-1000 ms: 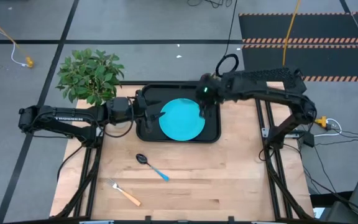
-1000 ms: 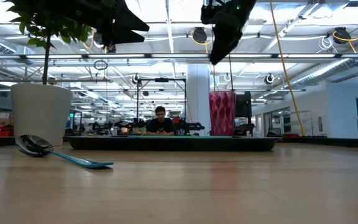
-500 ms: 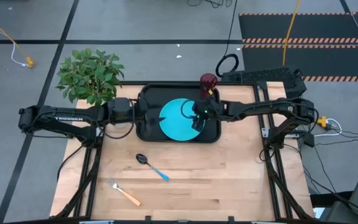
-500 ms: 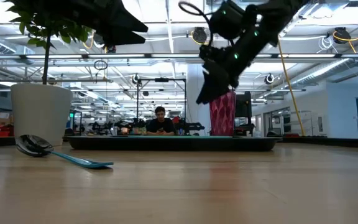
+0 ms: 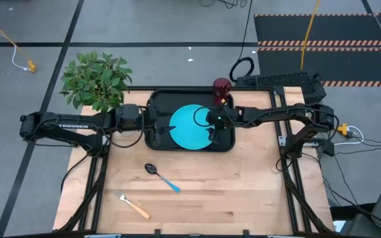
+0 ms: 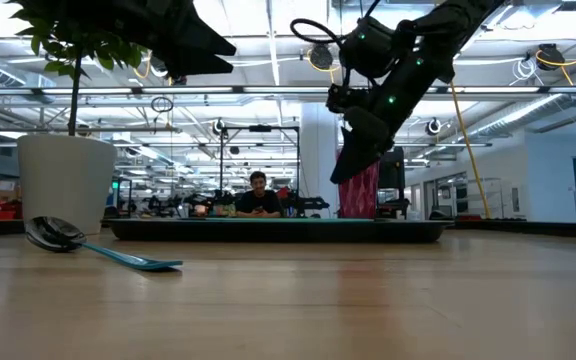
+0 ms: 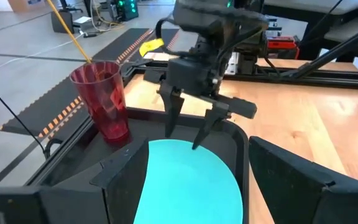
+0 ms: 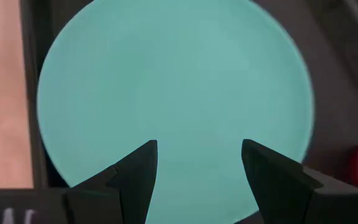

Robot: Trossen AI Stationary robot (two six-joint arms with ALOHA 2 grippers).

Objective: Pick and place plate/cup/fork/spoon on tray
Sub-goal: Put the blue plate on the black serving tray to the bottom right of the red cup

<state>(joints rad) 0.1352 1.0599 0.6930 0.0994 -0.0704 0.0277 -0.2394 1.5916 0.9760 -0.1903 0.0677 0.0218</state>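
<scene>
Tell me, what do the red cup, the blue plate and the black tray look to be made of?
The cup looks like translucent red plastic: light passes through and its wall is faceted. The plate seems matte turquoise plastic, evenly coloured with no sharp glare. The tray looks like moulded black plastic with a slight sheen on its raised rim. All three are guesses from looks alone.

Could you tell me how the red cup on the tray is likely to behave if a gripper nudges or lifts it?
The cup stands upright in a corner of the tray, tall and narrower at its base, so a sideways nudge could probably tip it. It looks like thin translucent plastic, likely light. Its textured wall may help fingers grip rather than slip.
</scene>
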